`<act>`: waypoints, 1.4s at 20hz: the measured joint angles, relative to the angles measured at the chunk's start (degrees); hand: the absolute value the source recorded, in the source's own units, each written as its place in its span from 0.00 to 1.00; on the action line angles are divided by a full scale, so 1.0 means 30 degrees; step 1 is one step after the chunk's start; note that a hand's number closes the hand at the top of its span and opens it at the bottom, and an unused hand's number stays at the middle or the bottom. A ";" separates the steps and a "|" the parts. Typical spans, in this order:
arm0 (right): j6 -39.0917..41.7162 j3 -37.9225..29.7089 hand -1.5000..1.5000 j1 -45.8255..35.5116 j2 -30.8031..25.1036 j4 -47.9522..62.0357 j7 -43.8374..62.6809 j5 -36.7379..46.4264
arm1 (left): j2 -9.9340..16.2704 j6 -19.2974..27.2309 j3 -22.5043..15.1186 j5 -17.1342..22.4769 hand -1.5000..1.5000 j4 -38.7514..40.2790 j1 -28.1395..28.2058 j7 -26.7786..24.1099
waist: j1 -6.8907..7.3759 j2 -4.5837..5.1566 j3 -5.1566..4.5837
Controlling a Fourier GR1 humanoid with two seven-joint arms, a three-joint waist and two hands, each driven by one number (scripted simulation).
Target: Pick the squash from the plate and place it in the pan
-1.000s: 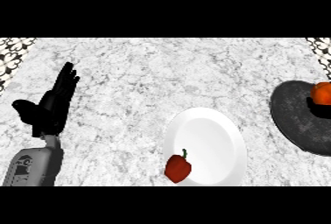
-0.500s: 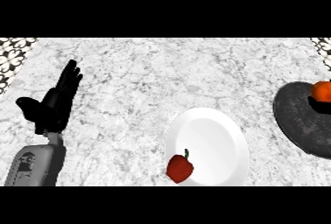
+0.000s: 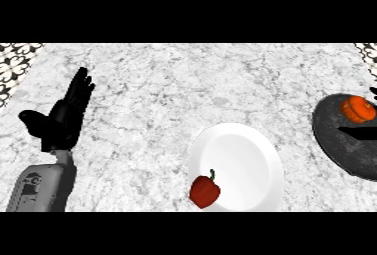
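Note:
An orange squash (image 3: 358,108) lies in the dark pan (image 3: 342,149) at the right edge of the head view. The white plate (image 3: 247,159) sits in the lower middle of the counter. A red pepper (image 3: 205,191) rests on the plate's lower left rim. My left hand (image 3: 63,117) stands open at the far left with its fingers straight and pointing up, well apart from the plate and the pan. It holds nothing. A thin black sliver shows at the right edge just above the squash; I cannot tell what it is.
The grey forearm (image 3: 40,187) of the left arm comes in at the lower left. A dark bar (image 3: 359,131) crosses the pan's inside. Patterned strips (image 3: 15,62) border the marble counter at the upper corners.
The left hand has drifted slightly to the right. The squash sits a little further left in the pan. Plate and pepper have not moved.

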 measured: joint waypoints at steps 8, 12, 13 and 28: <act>0.0688 -0.2887 0.00 0.0643 -0.0358 0.0408 -0.4546 -0.3311 | 0.0236 -0.0041 0.0355 0.0109 0.50 0.0190 0.0074 0.0061 | -0.0471 -0.0161 -0.0023; 0.3396 -0.3779 0.00 0.1805 -0.0726 0.0136 -0.5638 -0.4973 | 0.0203 0.0102 0.0400 0.0046 0.50 -0.0094 0.0495 0.0211 | -0.0790 -0.0304 -0.0061; 0.4377 -0.3917 0.00 0.2149 -0.0973 -0.0041 -0.5793 -0.5333 | 0.0266 0.0058 0.0520 0.0101 0.50 0.0030 0.0546 0.0082 | -0.0897 -0.0337 -0.0074; 1.2132 -0.5377 0.00 1.2072 -0.0474 -0.8793 -0.6049 -1.0093 | 0.0650 -0.0075 0.0989 0.0364 0.50 -0.0778 0.1223 0.0545 | -0.1573 -0.0519 -0.0189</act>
